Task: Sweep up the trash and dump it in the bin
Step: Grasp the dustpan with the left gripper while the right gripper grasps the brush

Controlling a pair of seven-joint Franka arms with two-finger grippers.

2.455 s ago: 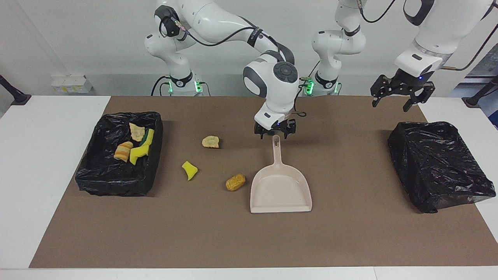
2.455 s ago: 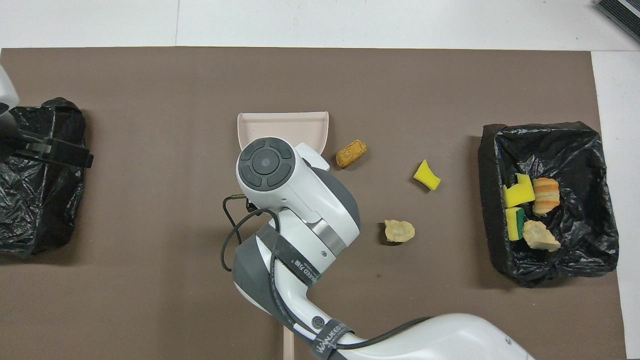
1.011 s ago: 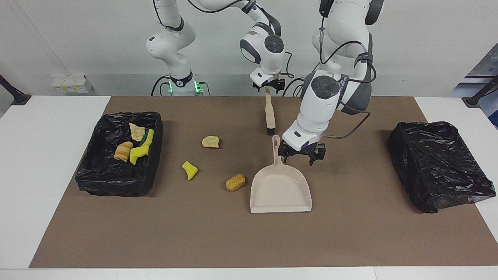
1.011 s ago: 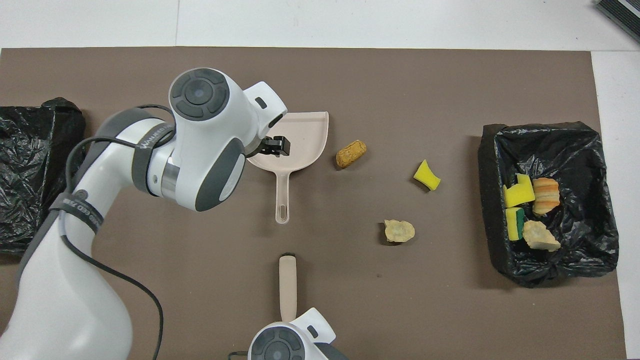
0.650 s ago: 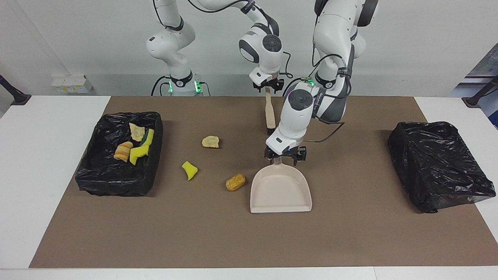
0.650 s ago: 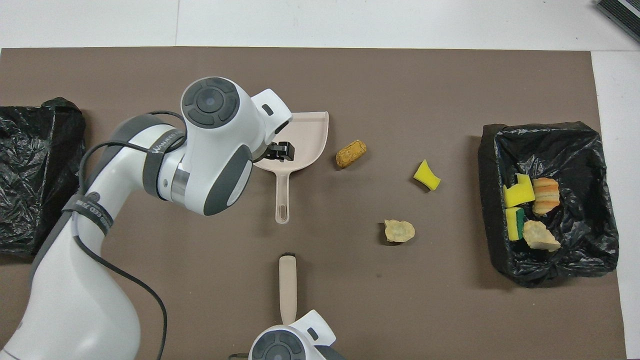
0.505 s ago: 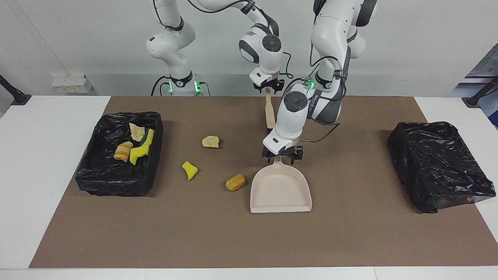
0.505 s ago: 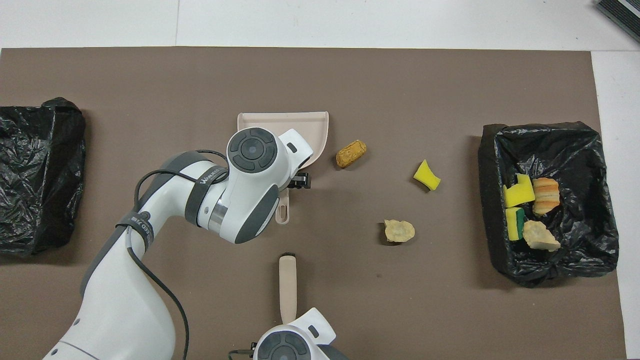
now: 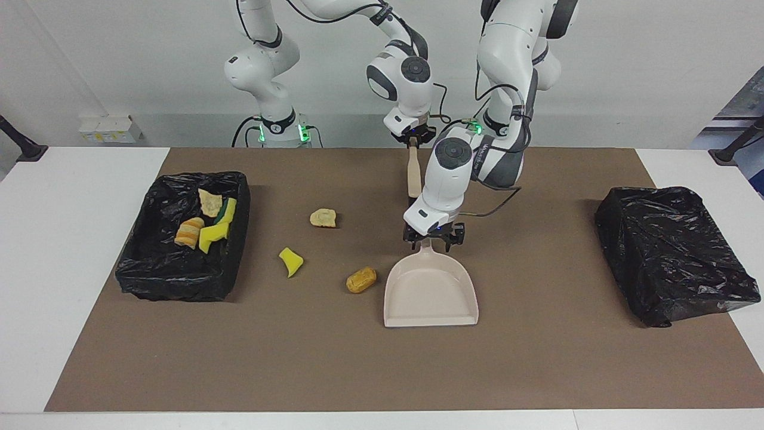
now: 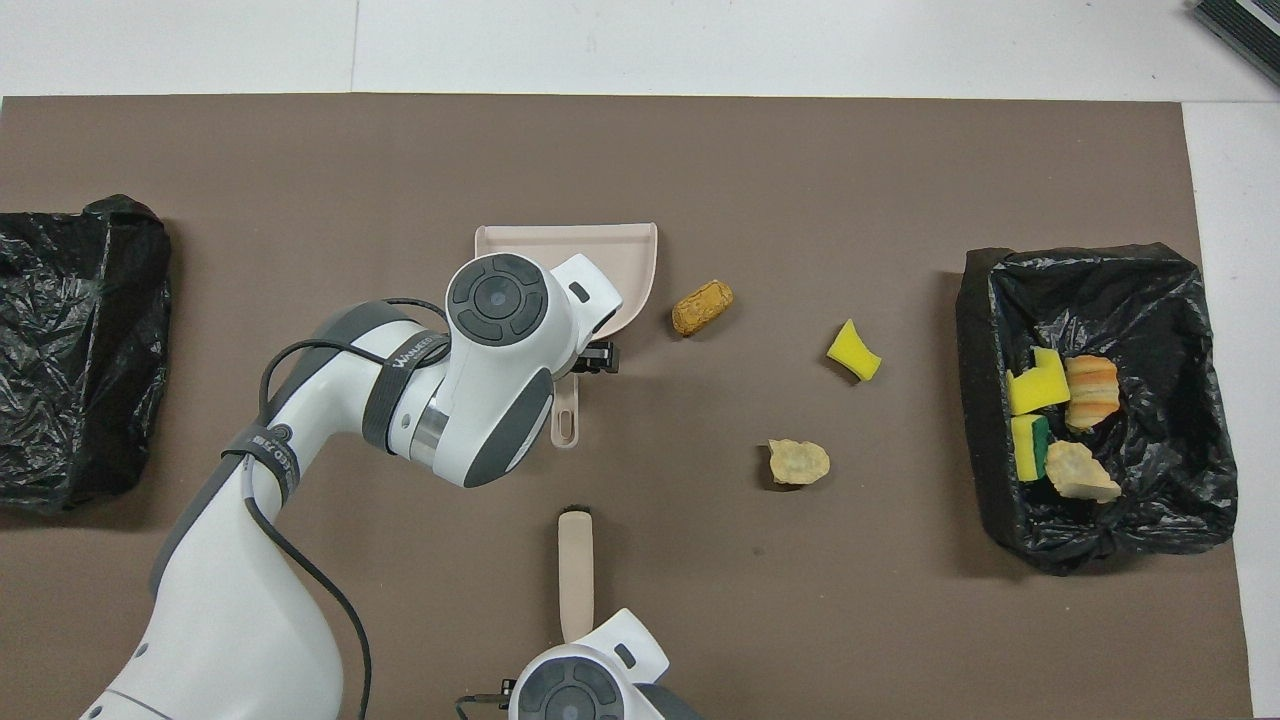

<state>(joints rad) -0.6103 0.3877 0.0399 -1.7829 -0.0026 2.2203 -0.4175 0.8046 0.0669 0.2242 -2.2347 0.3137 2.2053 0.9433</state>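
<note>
The beige dustpan (image 9: 431, 292) lies mid-mat, handle toward the robots; it also shows in the overhead view (image 10: 612, 256). My left gripper (image 9: 434, 237) is low over that handle, open, fingers on either side of it. My right gripper (image 9: 412, 140) is closing on the beige brush (image 9: 413, 173), which is about level, pointing toward the dustpan, over the mat near the robots (image 10: 575, 570). Three scraps of trash lie loose: an orange-brown lump (image 9: 361, 279) beside the pan, a yellow sponge bit (image 9: 290, 261) and a tan chunk (image 9: 323, 218).
An open bin lined in black (image 9: 143, 272) at the right arm's end holds several scraps (image 10: 1060, 420). A closed black bag (image 9: 674, 254) lies at the left arm's end. The brown mat (image 9: 298, 358) covers the white table.
My left gripper came from over the closed bag to the dustpan handle and sank low onto it. My right gripper drew back toward the robots to the brush. The trash has not moved.
</note>
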